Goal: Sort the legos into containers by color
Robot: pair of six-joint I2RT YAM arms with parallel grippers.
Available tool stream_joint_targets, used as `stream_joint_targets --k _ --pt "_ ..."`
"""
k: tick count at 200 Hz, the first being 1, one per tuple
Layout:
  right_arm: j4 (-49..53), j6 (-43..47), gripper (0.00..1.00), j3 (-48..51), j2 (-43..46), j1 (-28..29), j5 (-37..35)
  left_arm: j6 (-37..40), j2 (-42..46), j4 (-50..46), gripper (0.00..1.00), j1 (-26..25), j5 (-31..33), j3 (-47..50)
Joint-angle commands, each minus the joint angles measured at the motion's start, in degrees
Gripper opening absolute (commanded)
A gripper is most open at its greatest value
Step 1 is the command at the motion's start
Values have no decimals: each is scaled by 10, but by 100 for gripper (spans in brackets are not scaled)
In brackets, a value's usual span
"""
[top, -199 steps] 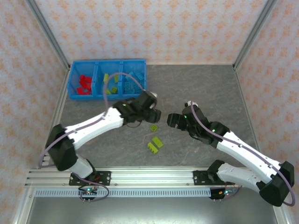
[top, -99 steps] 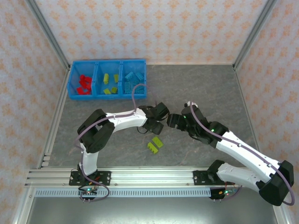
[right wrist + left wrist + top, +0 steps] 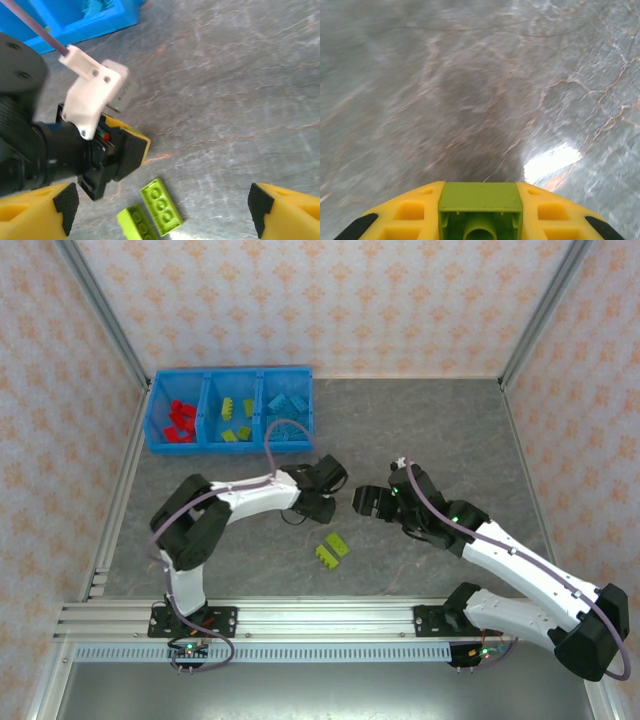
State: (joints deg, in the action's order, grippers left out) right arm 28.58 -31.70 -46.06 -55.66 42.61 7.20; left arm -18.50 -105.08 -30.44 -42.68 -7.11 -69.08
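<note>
A grey marbled surface (image 3: 430,430) is catching a bright glare. Peach patterned walls (image 3: 330,300) are enclosing it on three sides, aluminium posts (image 3: 104,315) are slanting up the corners, and a slotted rail (image 3: 320,618) is running along the near edge.

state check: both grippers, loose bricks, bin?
Left gripper: shut on a green brick.
Right gripper: open, empty.
Two green bricks: loose on the table, side by side.
Bin: open-topped, one colour per compartment.
</note>
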Motion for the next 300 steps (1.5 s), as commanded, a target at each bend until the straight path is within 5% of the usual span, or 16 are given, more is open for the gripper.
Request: stream_joint_targets --k 1,59,87,124,162,196,251,300 --pt "-56 10 90 7 2 2 66 -2 96 0 25 51 9 6" --pt "-61 8 90 -1 -16 2 40 48 143 -81 27 275 26 -125" --pt "-56 4 90 3 -17 2 37 37 46 -98 27 374 -16 -249" --pt "-35 -3 90 10 3 2 24 15 -131 -162 31 430 -88 -436" --pt "-28 -9 90 20 25 2 17 26 -241 -242 40 434 -67 -598" --pt "-24 -8 90 18 28 2 15 20 -230 -248 52 435 -99 -613" --pt "-44 -12 90 16 8 2 15 -41 35 -99 53 398 -145 -346" --pt "-50 -22 90 17 0 2 -15 -48 270 -50 51 216 -75 -106"
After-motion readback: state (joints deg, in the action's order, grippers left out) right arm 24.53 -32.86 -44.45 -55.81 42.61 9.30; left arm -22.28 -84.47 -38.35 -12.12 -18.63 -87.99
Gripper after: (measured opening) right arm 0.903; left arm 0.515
